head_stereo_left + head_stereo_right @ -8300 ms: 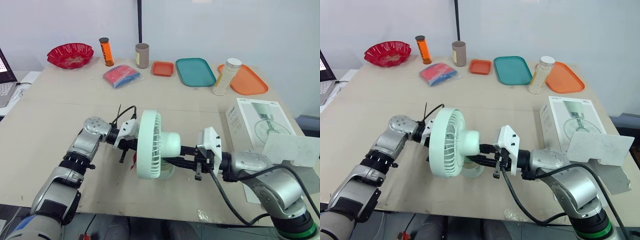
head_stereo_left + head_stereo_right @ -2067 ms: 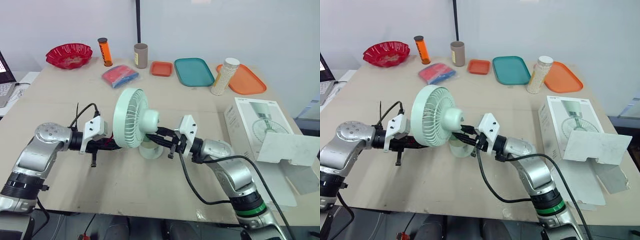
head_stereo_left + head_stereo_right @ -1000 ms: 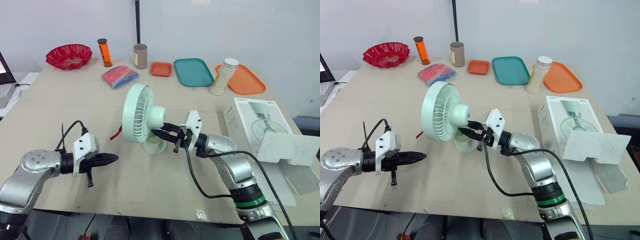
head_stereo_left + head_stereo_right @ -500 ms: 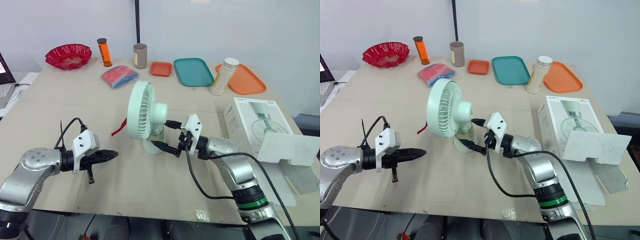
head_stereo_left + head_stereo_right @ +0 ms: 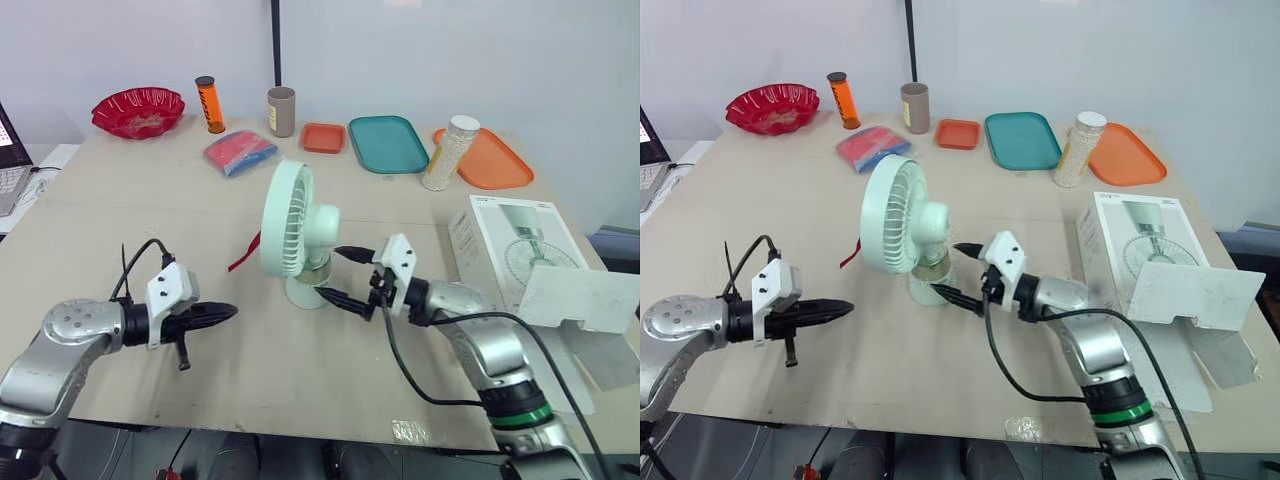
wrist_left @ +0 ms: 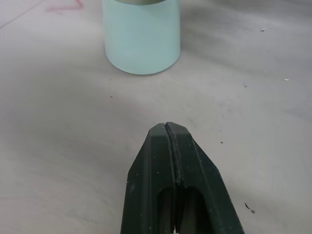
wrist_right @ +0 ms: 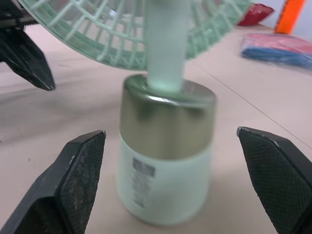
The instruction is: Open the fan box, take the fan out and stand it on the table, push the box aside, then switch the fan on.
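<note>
1. Standing upright near the middle of the counter (image 5: 120, 230), the fan (image 5: 295, 235) has its base between the spread fingers of the right tool (image 5: 332, 272), and neither finger touches it. A careless sideways sweep from there could clip the base and topple the top-heavy head.
2. The left tool (image 5: 222, 313), fingers pressed together, points toward the fan from well apart. Poking for the switch too high or too hard would likely shove the light fan over rather than press anything.
3. The box (image 5: 515, 245) lies near the counter's right edge with its flap open. Pushing it further that way risks sending it off.
</note>
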